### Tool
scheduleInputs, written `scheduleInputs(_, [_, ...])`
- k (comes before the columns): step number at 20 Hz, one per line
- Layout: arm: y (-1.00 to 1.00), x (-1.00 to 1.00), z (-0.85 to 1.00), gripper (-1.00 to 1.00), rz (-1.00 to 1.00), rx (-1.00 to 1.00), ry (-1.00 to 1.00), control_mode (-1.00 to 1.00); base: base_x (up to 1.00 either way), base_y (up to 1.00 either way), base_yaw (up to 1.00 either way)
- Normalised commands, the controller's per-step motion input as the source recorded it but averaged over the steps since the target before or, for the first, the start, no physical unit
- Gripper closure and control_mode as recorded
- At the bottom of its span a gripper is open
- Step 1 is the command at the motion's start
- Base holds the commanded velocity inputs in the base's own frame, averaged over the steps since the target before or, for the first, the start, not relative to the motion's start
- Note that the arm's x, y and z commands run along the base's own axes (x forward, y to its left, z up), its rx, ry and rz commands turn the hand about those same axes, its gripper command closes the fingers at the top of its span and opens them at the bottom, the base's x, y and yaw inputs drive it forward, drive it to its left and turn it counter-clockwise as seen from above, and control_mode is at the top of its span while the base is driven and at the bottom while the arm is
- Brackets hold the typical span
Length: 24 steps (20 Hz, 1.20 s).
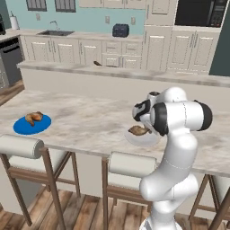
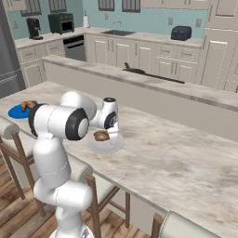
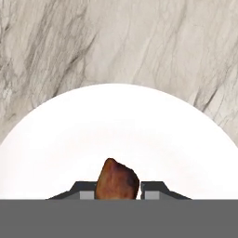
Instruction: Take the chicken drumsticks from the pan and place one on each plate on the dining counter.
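Nearest the base, white-cushioned stools (image 1: 20,146) stand along the front edge of the marbled worktop (image 1: 90,121). The white arm (image 1: 177,148) bends over that edge and reaches down to the pale plate (image 1: 140,138).

In the hand view the fingers (image 3: 117,189) are drawn in tight on a golden-brown drumstick (image 3: 117,181), one dark tip pressed against each side of it, so the piece sits squeezed between them with its upper end poking out past the tips. Directly beyond it spreads the white face of the pale plate (image 3: 116,130); the gripped drumstick hangs over the plate's middle, very close to its surface, though whether it touches the plate cannot be told. From the right base view the same drumstick (image 2: 101,135) shows just under the hand, over the pale plate (image 2: 108,145).

Further left along the worktop, well apart from the arm, lies the blue plate (image 1: 32,125) with the other drumstick (image 1: 34,117) resting on it; the right base view shows this blue plate (image 2: 17,111) beyond the arm's shoulder.

Behind the dining worktop runs a second, higher stone ledge (image 1: 134,74), and on it the right base view shows the black pan (image 2: 135,71) with its handle pointing away to the right. Farthest back are cream cabinets (image 1: 67,49), a sink (image 1: 55,33) and a dark toaster (image 1: 120,30).
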Motion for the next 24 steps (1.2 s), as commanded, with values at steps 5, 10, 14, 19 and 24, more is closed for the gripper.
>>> scheduleInputs(5, [0.0, 0.05, -0.14, 1.0, 0.0, 0.0, 0.0, -1.0, 0.0, 0.0, 0.0])
scheduleInputs(10, [0.01, 0.06, -0.11, 1.0, 0.0, 0.0, 0.0, -1.0, 0.0, 0.0, 0.0])
scheduleInputs(14, [0.02, 0.04, -0.04, -1.0, 0.0, 0.0, 0.0, -1.0, 0.0, 0.0, 0.0])
scheduleInputs(19, [0.0, 0.0, 0.02, -1.0, 0.0, 0.0, 0.0, -1.0, 0.0, 0.0, 0.0])
scheduleInputs(24, [0.0, 0.0, 0.14, -1.0, 0.0, 0.0, 0.0, -1.0, 0.0, 0.0, 0.0])
